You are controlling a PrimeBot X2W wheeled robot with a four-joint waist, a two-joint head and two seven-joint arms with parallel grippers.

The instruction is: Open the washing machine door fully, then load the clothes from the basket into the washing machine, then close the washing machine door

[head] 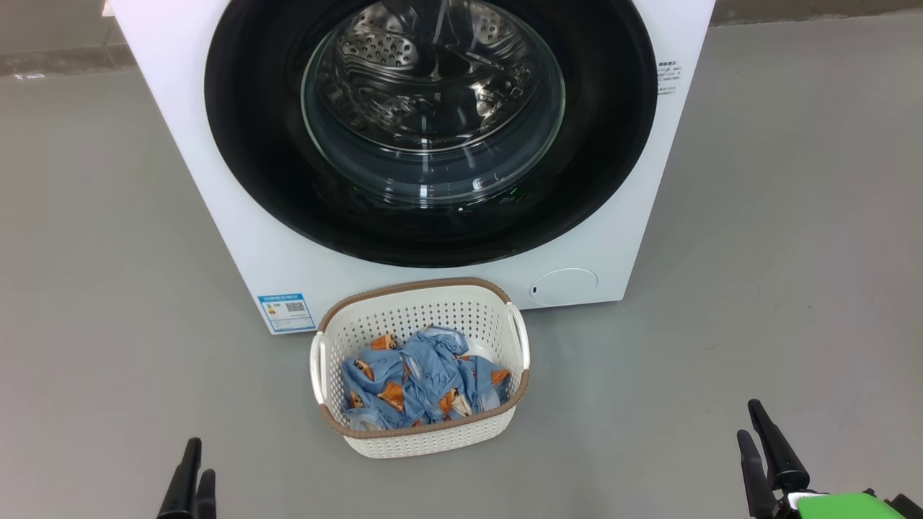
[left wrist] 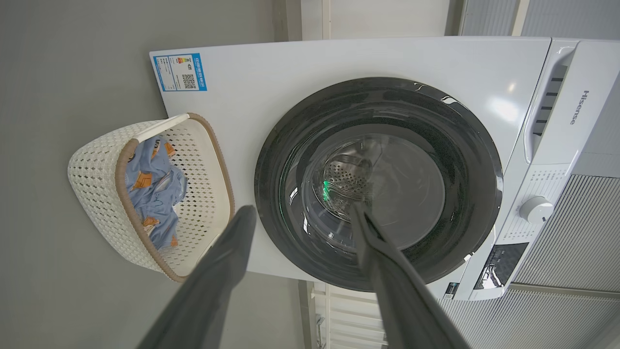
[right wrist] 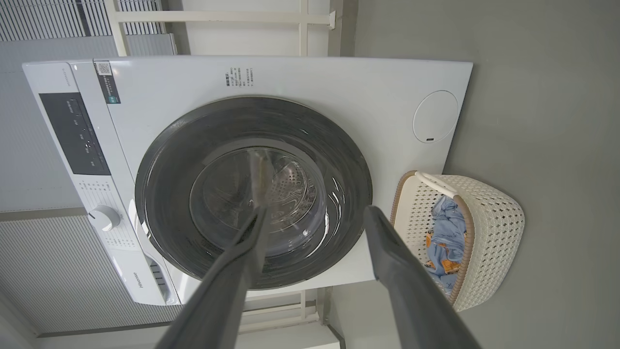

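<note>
One washing machine (head: 216, 187) is seen standing on the grey floor (head: 108, 303), towards the floor's far edge. Its one round door (head: 245, 144) is shut flat against the front, and the steel drum (head: 404, 65) is seen through the glass centre. Low on the front, one blue label (head: 286, 311) is fixed at the left corner and one round white flap (head: 564, 285) is set near the right corner. In the left wrist view one white knob (left wrist: 536, 209) and one dark display panel (left wrist: 501, 264) are seen along the machine's top strip.

One basket (head: 425, 441) is placed on the floor just in front of the machine, below the door and between the label and the flap; whether it touches the front cannot be told. Two white handles (head: 520, 335) are counted on it, one at each side. The clothes (head: 422, 382) are heaped in one bundle inside the basket, towards its near wall; how many pieces are in the bundle cannot be told.

Two grippers are seen, each with two dark fingers. The left gripper (head: 200, 458) is held above the floor at the near left, and the right gripper (head: 748, 418) at the near right, with one green block (head: 844, 507) behind it. Both are spread wide with nothing between the fingers, and both are kept well apart from the basket and the machine.
</note>
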